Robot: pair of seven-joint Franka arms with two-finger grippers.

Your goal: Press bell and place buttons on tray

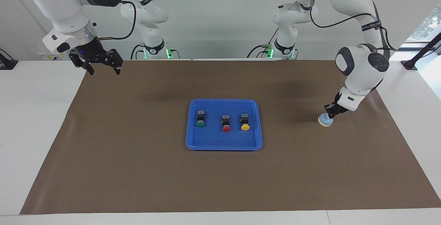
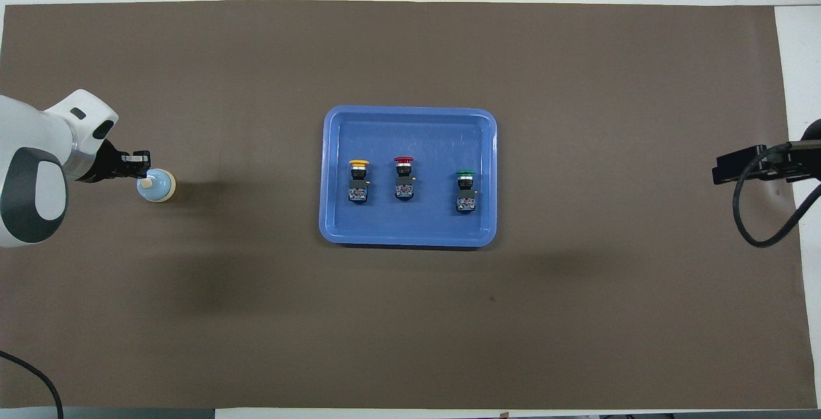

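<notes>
The right claw (image 1: 102, 65) hangs with its fingers spread wide and nothing in them, up over the edge of the brown mat (image 1: 137, 170) at the right arm's end of the tabletop (image 1: 38, 121), well apart from everything else. Bare mat runs from there to the blue tray (image 1: 224, 144), which sits mid-mat with its long sides running from one arm's end to the other. On it lie the three buttons in a loose row, apart from each other and clear of the rim: green button (image 1: 201, 118), red button (image 1: 226, 122), then yellow button (image 1: 245, 121), each on its side, cap pointing away from the robots. More open mat follows. Near the left arm's end stands the bell (image 1: 325, 120), upright, with the left claw (image 1: 331, 112) pinched shut and its tips down on the bell's top.
</notes>
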